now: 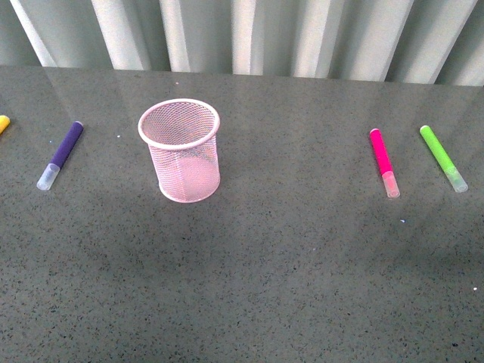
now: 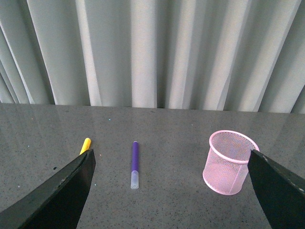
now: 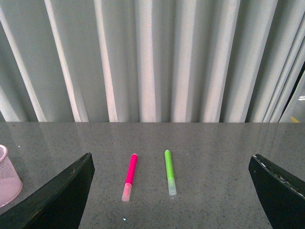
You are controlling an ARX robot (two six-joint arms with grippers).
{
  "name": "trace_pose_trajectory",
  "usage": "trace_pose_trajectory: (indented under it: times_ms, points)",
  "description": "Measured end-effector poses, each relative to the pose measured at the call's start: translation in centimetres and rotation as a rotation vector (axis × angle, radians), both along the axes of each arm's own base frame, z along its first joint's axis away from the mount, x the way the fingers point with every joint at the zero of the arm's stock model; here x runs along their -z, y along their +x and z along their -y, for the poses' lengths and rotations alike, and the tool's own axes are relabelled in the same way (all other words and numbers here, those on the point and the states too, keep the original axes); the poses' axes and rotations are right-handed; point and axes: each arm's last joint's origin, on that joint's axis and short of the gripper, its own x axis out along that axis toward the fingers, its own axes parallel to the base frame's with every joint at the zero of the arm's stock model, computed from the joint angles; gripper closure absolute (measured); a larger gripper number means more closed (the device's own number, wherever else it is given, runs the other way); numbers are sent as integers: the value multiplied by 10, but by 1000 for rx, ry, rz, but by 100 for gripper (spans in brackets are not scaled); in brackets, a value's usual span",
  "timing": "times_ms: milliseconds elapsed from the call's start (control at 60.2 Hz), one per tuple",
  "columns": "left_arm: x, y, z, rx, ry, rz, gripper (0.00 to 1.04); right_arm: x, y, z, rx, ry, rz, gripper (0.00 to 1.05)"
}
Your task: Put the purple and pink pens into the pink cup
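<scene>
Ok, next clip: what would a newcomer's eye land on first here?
The pink cup stands upright left of centre on the grey table and looks empty. The purple pen lies to its left and the pink pen far to its right beside a green marker; a yellow marker peeks in at the left edge. The left gripper and right gripper are open, holding nothing.

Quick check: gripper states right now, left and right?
Left gripper: open, jaws wide apart, holding nothing.
Right gripper: open, jaws wide apart, holding nothing.
</scene>
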Motion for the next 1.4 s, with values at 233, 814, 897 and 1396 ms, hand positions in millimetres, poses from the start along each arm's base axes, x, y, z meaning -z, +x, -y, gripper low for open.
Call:
trace_pose_trajectory:
  times_ms: [233,814,897,1396]
  points:
    - [0,0,0,0,0,0,7,0,0,0,0,0,0,7]
    - [0,0,0,0,0,0,7,0,0,0,0,0,0,7]
    - [0,0,0,0,0,0,7,0,0,0,0,0,0,7]
    - [0,0,0,0,0,0,7,0,0,0,0,0,0,7]
